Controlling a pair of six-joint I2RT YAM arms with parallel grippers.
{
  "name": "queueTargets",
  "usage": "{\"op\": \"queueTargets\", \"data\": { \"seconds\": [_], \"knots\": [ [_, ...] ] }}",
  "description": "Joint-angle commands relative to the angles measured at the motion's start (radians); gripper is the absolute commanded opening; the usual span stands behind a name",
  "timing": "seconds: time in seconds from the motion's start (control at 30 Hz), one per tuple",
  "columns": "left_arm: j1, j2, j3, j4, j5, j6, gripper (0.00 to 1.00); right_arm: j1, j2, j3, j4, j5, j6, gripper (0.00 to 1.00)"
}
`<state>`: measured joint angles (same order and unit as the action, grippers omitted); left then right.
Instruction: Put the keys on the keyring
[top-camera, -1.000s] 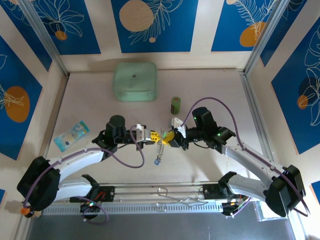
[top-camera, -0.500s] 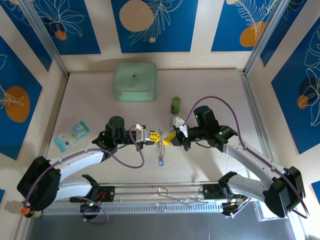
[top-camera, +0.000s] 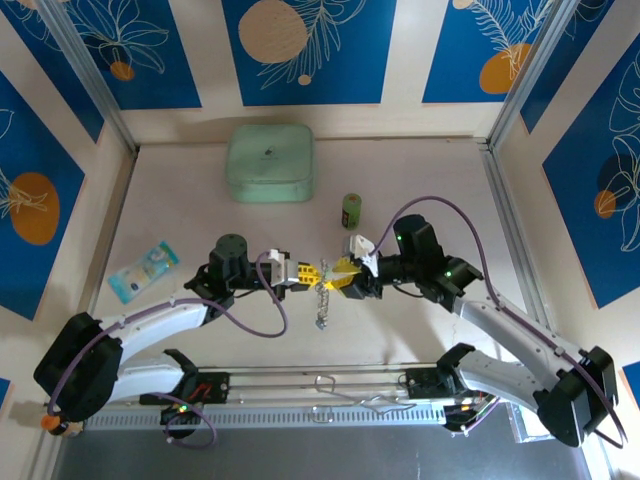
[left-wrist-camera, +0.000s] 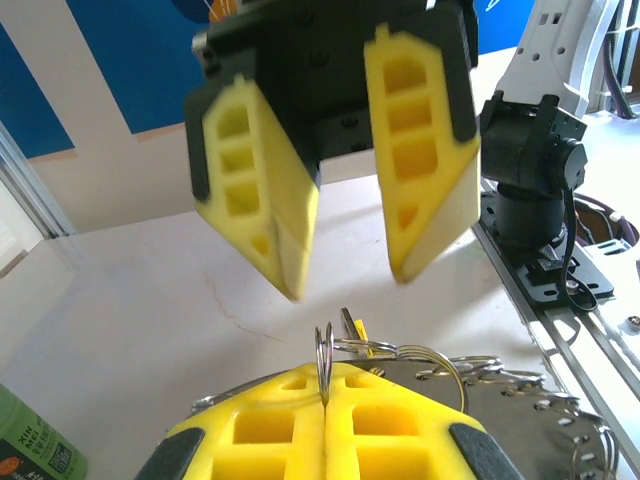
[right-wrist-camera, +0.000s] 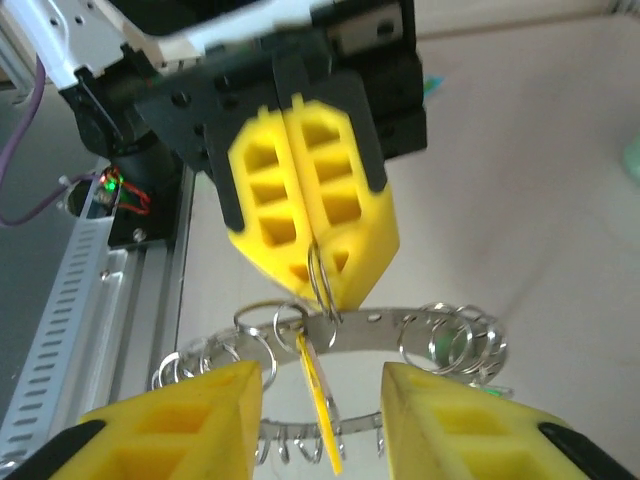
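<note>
Left claw: the left gripper (right-wrist-camera: 315, 268), with yellow lattice fingers on a black body, is clenched, its two pads pressed flat against each other with one small wire ring nipped at their tips
Held thing: that small ring belongs to the silvery metal keyring (right-wrist-camera: 375, 322), a thin curved band strung along its length with many little split rings; the band hangs just under the clenched tips
Right claw: the right gripper (left-wrist-camera: 347, 276) is released, its two yellow fingers spread well apart with nothing gripped between them; it faces the left one tip to tip, very near
Key: a small flat yellow key (right-wrist-camera: 317, 400) dangles from a ring on the keyring; the right wrist view shows it between the right fingers, touching neither
Where the keyring is: held above the pale table top (top-camera: 200, 210), between the two claws near the middle of the table, its free part trailing towards the near edge in the overhead view; whether that end touches the table I cannot tell
Far side: a mint-green square box (top-camera: 270, 162) with rounded corners lies at the back, well apart from the arms
Behind the right claw: a small upright green cylinder (top-camera: 351, 209) stands on the table, near but not touching
Left side: a blue-and-white flat packet (top-camera: 143, 269) lies beside the left arm
</note>
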<state>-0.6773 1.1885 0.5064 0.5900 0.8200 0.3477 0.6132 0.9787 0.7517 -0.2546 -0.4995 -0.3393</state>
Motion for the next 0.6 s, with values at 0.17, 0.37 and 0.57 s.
{"op": "queueTargets", "data": {
  "seconds": [0.17, 0.37, 0.57],
  "knots": [
    [-0.007, -0.007, 0.006, 0.056, 0.049, -0.006, 0.00, 0.038, 0.077, 0.020, 0.082, -0.015, 0.026, 0.39],
    [-0.006, -0.012, 0.006, 0.052, 0.047, -0.002, 0.00, 0.047, 0.107, 0.022, 0.053, 0.001, 0.012, 0.39],
    [-0.005, -0.014, 0.006, 0.054, 0.047, -0.003, 0.00, 0.022, 0.070, 0.010, -0.012, 0.013, -0.016, 0.37]
  ]
}}
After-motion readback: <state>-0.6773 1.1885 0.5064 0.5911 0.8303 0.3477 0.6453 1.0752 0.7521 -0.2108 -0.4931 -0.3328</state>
